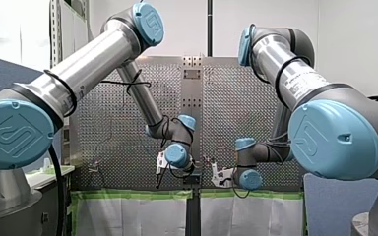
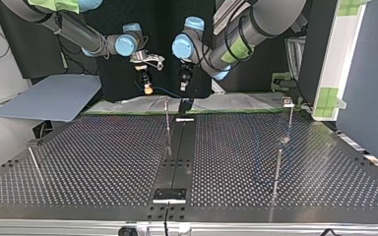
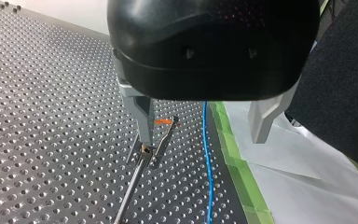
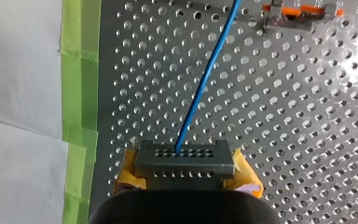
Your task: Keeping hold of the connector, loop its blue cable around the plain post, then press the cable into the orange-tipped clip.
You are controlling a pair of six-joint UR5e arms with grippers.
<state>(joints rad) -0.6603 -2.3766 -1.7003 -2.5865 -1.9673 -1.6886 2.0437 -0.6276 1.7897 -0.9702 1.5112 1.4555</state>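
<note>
Between the yellow pads [image 4: 246, 173] of my right end effector [image 4: 186, 170] sat the connector [image 4: 185, 158], its blue cable [image 4: 209, 70] running out over the surface [image 4: 307, 140] near the orange-tipped clip [image 4: 303, 11]. My left end effector [image 3: 203, 137] hung wide open over that cable, gripping nothing. If the cable went taut, it could twist the connector from the pads or snag on the clip.

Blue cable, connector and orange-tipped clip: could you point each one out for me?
blue cable [image 4: 206, 77]: right wrist view, midway along its straight run.
connector [image 4: 184, 161]: right wrist view, middle of its grey holed face.
orange-tipped clip [image 4: 307, 10]: right wrist view, on its orange strip.
</note>
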